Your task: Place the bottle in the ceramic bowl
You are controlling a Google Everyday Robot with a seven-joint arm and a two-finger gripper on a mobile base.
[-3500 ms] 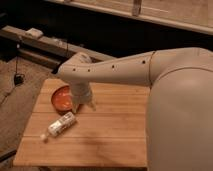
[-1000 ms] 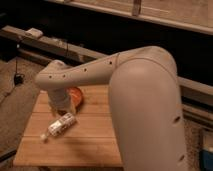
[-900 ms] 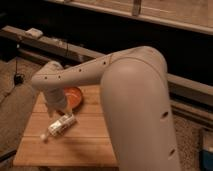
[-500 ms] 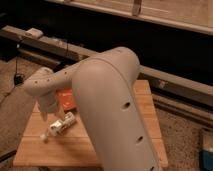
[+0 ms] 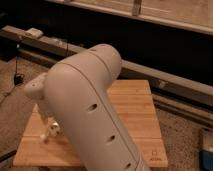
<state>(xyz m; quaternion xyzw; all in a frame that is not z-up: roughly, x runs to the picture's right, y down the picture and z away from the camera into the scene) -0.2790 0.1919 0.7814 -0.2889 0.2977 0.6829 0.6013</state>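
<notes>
My big pale arm [image 5: 90,115] fills the middle of the camera view and covers the left half of the wooden table [image 5: 135,107]. Only one whitish end of the bottle [image 5: 51,131] shows, lying on the table at the arm's left edge. The ceramic bowl is hidden behind the arm. My gripper [image 5: 45,116] hangs below the wrist at the far left, just above the bottle's visible end, mostly hidden by the arm.
A long dark ledge [image 5: 165,80] runs behind the table, with a small white box [image 5: 34,33] and a cable [image 5: 18,75] at the left. Carpeted floor surrounds the table. A blue object [image 5: 207,150] stands at the right edge.
The arm has swung left and toward the camera, now hiding the bowl and most of the bottle. The wrist has come down over the bottle's spot. The bottle has stayed where it lay.
</notes>
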